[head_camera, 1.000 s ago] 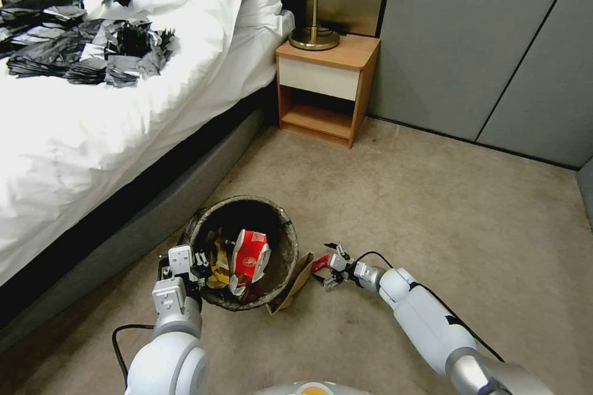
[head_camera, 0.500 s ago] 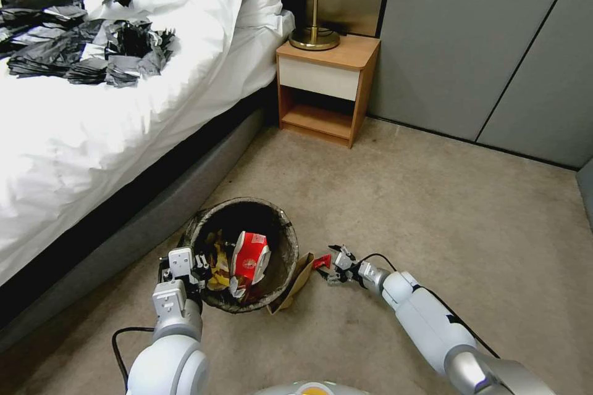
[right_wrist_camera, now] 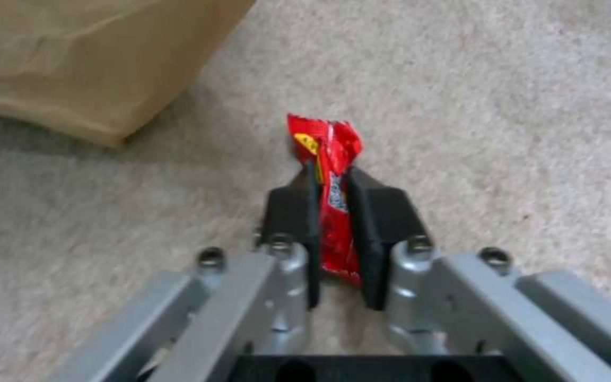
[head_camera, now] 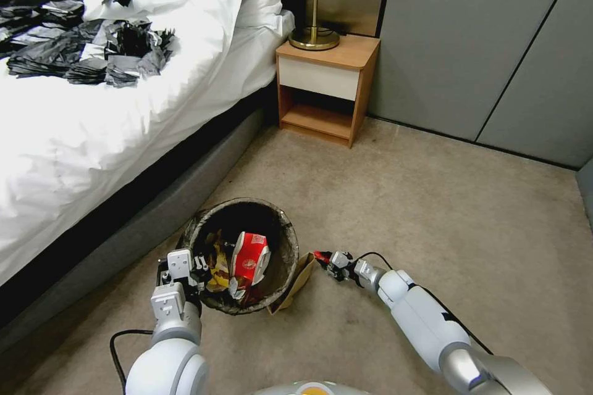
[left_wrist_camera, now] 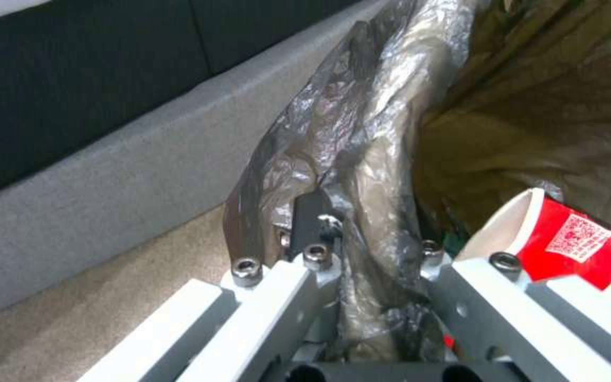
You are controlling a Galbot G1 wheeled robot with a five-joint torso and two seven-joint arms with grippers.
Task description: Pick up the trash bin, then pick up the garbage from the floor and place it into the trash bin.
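Since the earlier pictures the right pincer (head_camera: 323,257) had drawn its fingers together on a small red snack packet (right_wrist_camera: 326,175) and edged a little nearer the trash bin (head_camera: 245,253); a moment before, the fingers stood spread around that red scrap on the floor (head_camera: 432,210). In the right wrist view the two dark pads (right_wrist_camera: 295,204) pressed the packet flat from both sides, its crimped top sticking out beyond them, the carpet just beneath. The left pincer (left_wrist_camera: 362,260) was clamped on the bin's bag-covered rim (left_wrist_camera: 341,159), one finger outside the wall and one inside, at the left side of the bin. The bin stood on the floor close to the bed's grey base (head_camera: 154,210), with a brown paper bag (head_camera: 296,281) leaning against its right side, between the bin and the held packet. To do the step well, I judged the packet should be lifted straight clear of the carpet before being swung over the rim (the paper bag stood right in the path and could be knocked), and released only once well inside the liner, since so light a wrapper could cling to a pad. Counted: one bin, one packet in the pincer, one paper bag on the floor, one red-and-white packet (head_camera: 249,259) and some yellow wrappers (head_camera: 217,262) already inside, their number unclear.
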